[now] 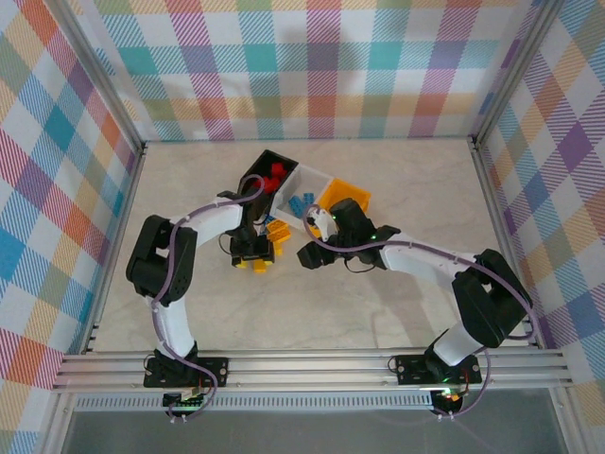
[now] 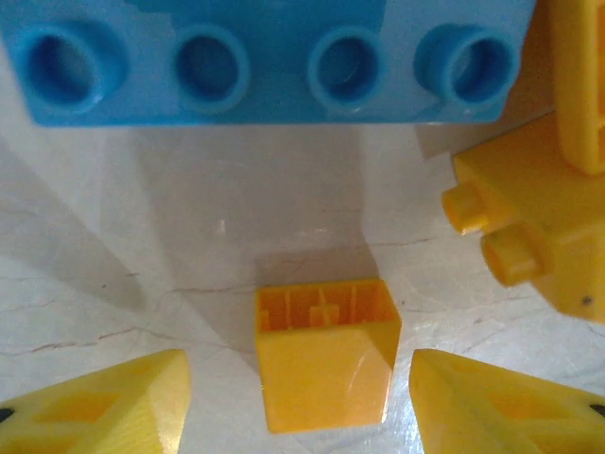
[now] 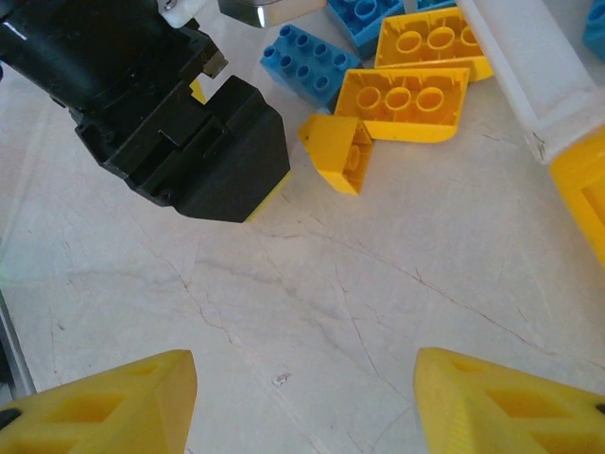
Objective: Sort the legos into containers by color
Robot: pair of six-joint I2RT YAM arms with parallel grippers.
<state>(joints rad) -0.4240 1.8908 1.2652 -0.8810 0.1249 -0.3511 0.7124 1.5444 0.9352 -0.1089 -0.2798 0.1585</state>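
Note:
A small yellow lego [image 2: 324, 355] lies on its side on the table between the fingertips of my left gripper [image 2: 298, 371]. The jaws are open, with a gap on each side of it. Just beyond it lie a long blue lego [image 2: 274, 57] and more yellow legos [image 2: 534, 232]. My right gripper [image 3: 302, 369] hovers open over bare table, nothing between its fingers. Ahead of it are yellow legos [image 3: 406, 99], a blue lego [image 3: 310, 61] and the left gripper's black body [image 3: 180, 123]. The black container [image 1: 272, 168] holds red legos, the white container [image 1: 301, 197] blue ones, and the yellow-orange container [image 1: 342, 197] sits beside it.
Both grippers [image 1: 251, 266] [image 1: 310, 255] work close together just in front of the three bins, with the loose pile [image 1: 277, 230] between them. The white bin's wall [image 3: 534, 71] and the yellow bin's corner [image 3: 581, 184] stand beyond the right gripper. Patterned walls enclose the table.

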